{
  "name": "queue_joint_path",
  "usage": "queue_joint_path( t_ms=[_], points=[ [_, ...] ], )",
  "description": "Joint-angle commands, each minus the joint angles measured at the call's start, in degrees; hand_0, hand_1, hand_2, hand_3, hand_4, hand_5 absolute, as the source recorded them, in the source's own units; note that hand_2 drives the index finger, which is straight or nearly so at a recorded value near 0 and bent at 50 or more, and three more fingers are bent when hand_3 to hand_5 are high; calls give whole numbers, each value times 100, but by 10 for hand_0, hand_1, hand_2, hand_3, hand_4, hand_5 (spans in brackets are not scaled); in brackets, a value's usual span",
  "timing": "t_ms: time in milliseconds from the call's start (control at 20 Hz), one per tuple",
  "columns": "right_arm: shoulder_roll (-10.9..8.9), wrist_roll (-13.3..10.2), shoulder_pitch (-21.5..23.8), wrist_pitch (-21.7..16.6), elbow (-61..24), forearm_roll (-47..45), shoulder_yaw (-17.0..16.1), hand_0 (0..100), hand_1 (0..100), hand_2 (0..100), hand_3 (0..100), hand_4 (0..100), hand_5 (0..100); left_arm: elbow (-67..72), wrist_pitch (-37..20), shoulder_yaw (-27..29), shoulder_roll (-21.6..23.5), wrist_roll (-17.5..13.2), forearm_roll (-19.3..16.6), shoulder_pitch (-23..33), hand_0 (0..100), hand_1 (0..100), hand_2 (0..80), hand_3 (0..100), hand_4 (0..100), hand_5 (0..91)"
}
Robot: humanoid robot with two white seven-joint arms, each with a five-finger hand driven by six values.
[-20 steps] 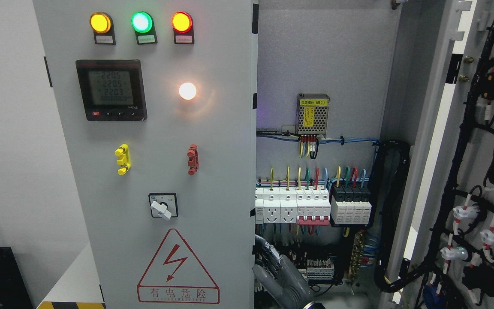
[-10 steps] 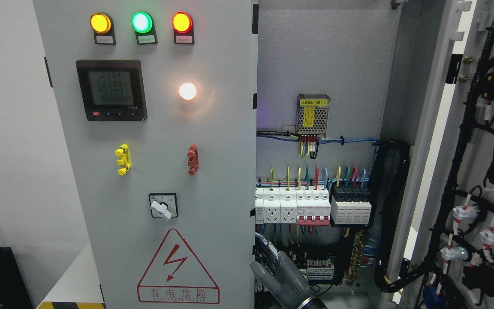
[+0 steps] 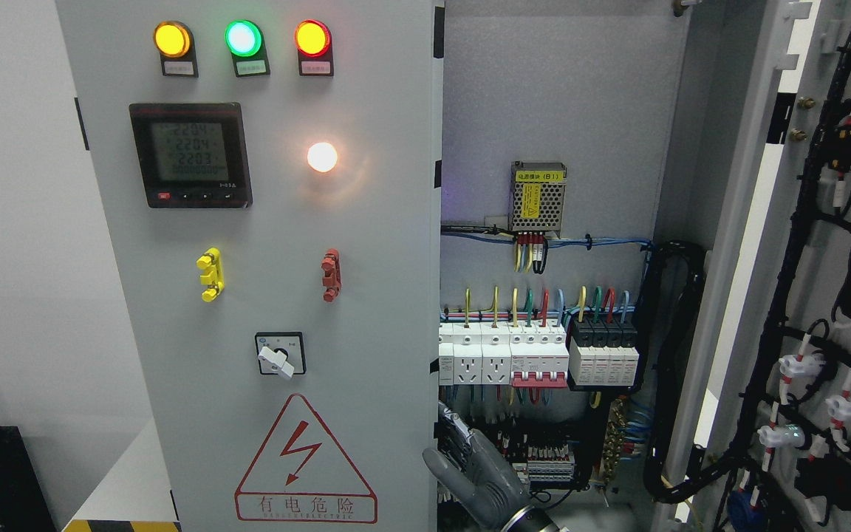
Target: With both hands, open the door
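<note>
Fingers of the right robot hand (image 3: 473, 473), loosely spread and holding nothing, had crept leftward to the free edge of the left door (image 3: 278, 295), suggesting the pull was about to begin.

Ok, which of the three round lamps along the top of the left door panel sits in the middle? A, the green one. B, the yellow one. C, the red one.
A: the green lamp glows between the yellow lamp and the red lamp on the left door.
</note>
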Motion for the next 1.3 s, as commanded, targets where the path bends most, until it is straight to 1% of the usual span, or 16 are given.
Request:
queue_joint_path(
  t_ms=[0, 450, 651, 951, 1151, 1251],
  points=[
    [94, 37, -101, 22, 185, -358, 9, 120, 389, 0, 0, 0, 0, -1, -2, 0, 1, 1, -2, 97, 120, 389, 0, 0, 0, 0],
    [85, 63, -128, 13, 203, -368, 0, 120, 389, 0, 0, 0, 0, -1, -2, 0, 1, 1, -2, 97, 120, 389, 0, 0, 0, 0],
    [67, 72, -145, 13, 203, -561, 9, 120, 389, 0, 0, 0, 0, -1, -2, 0, 1, 1, 7, 97, 120, 389, 0, 0, 0, 0],
    [67, 283, -163, 13, 203, -605, 18, 120, 389, 0, 0, 0, 0, -1, -2, 0, 1, 1, -2, 97, 120, 389, 0, 0, 0, 0],
    [58, 283, -180, 22, 229, -605, 18, 120, 389, 0, 0, 0, 0, -1, -2, 0, 1, 1, -2, 97, 120, 389, 0, 0, 0, 0],
    [67, 283, -268, 22, 325, -605, 9, 120, 389, 0, 0, 0, 0, -1, -2, 0, -8, 1, -2, 97, 120, 389, 0, 0, 0, 0]
  ],
)
